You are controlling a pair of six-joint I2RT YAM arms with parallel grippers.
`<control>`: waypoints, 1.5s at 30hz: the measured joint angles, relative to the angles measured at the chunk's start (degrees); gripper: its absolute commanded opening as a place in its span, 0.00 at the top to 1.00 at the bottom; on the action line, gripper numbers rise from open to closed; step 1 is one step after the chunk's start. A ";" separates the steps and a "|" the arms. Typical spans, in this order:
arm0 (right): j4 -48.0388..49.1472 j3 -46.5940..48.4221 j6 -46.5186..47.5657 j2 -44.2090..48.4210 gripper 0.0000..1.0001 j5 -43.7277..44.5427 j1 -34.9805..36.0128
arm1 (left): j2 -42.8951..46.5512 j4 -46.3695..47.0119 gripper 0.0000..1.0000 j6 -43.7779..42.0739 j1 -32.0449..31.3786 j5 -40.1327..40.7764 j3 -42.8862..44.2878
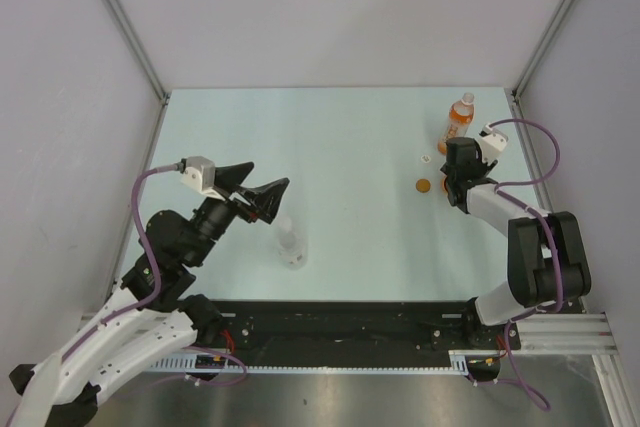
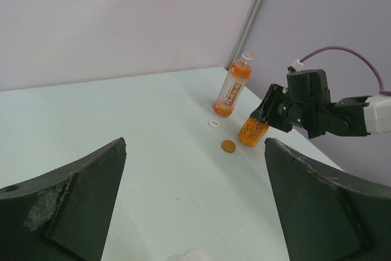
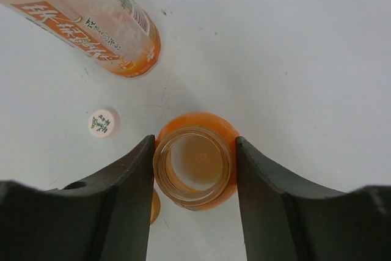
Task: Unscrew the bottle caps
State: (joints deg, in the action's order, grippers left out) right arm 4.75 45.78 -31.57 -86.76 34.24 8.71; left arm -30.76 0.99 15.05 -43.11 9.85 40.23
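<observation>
My right gripper (image 3: 194,146) is opening around the short squat orange bottle (image 3: 195,169). The bottle stands upright with its mouth open and a finger against each side. In the top view the right gripper (image 1: 455,175) hides it. The orange cap (image 1: 423,186) and the white cap (image 1: 425,159) lie on the table just left of it. The taller orange bottle (image 1: 460,122) stands behind. The clear bottle (image 1: 291,244) stands near the front centre with its whitish cap (image 2: 195,253) on. My left gripper (image 1: 266,197) is open and empty, above and just left of it.
Grey walls with metal corner posts (image 1: 125,22) close in the pale table (image 1: 330,137) on three sides. The black base rail (image 1: 350,322) runs along the near edge. The right arm's purple cable (image 1: 545,147) loops beside the right wall.
</observation>
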 measured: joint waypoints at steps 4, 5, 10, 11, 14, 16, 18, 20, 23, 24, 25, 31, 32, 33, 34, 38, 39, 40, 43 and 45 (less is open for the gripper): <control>-0.35 0.02 -0.59 0.22 0.33 0.52 -0.07 | 0.02 0.13 0.01 0.11 0.02 -0.17 -0.04; -0.61 0.02 -0.85 0.26 0.32 0.48 -0.11 | 0.02 0.13 0.01 0.15 0.00 -0.31 -0.04; -2.89 0.02 -1.46 0.31 0.28 0.42 -0.20 | 0.02 0.13 0.01 0.48 0.00 -1.05 -0.04; -3.19 0.02 -1.46 0.39 0.27 0.44 -0.17 | 0.02 0.13 0.01 0.50 0.00 -1.09 -0.04; -4.00 0.02 -1.42 0.92 0.21 0.50 0.22 | 0.04 0.13 0.01 0.57 0.00 -1.27 -0.07; -4.28 0.04 -1.40 1.33 0.17 0.68 0.52 | 0.04 0.15 0.01 0.59 0.02 -1.44 -0.07; -4.48 0.07 -1.38 1.84 0.15 0.85 1.01 | 0.04 0.15 0.01 0.59 0.00 -1.57 -0.07; -4.63 0.17 -1.40 2.16 0.11 0.87 1.36 | 0.04 0.15 0.01 0.61 0.00 -1.66 -0.07; -5.75 0.48 -1.42 2.71 0.06 0.87 1.88 | 0.04 0.15 0.01 0.61 0.00 -1.77 -0.07; -6.08 0.55 -1.40 2.99 0.05 0.87 2.05 | 0.04 0.15 0.01 0.61 0.00 -1.95 -0.07; -6.49 0.61 -1.40 3.30 0.04 0.90 2.19 | 0.04 0.15 0.01 0.61 0.00 -2.08 -0.07; -9.86 1.64 -1.42 7.17 0.00 1.36 3.48 | 0.04 0.13 0.00 0.61 0.00 -2.25 -0.07; -10.36 1.88 -1.44 8.13 0.00 1.38 3.69 | 0.04 0.13 0.01 0.59 0.00 -2.25 -0.07; -11.30 2.25 -1.42 9.84 0.00 1.42 4.15 | 0.04 0.13 0.00 0.59 0.02 -2.25 -0.07; -11.72 2.45 -1.40 10.69 0.00 1.46 4.39 | 0.04 0.13 0.00 0.59 0.00 -2.23 -0.07; -15.63 4.13 -0.72 16.52 0.00 2.58 8.28 | 0.02 0.00 0.00 0.37 0.00 -0.94 0.00; -16.68 4.55 -0.57 17.84 0.01 2.84 9.55 | 0.00 -0.26 0.00 0.33 0.00 -0.09 0.17; -18.01 4.87 0.26 19.80 0.00 3.48 11.87 | -0.07 -0.55 0.00 0.09 0.00 1.16 0.48; -20.15 5.44 2.64 25.62 0.00 4.15 21.31 | -1.09 -2.45 0.00 -0.07 0.07 6.64 3.02; -20.02 6.03 5.01 29.07 0.00 1.99 30.01 | -2.58 -4.22 0.00 -0.07 0.39 10.51 5.77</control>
State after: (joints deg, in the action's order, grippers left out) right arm -15.27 51.81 -26.57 -57.69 36.23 38.72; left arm -33.34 -3.22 14.98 -42.72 20.36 46.00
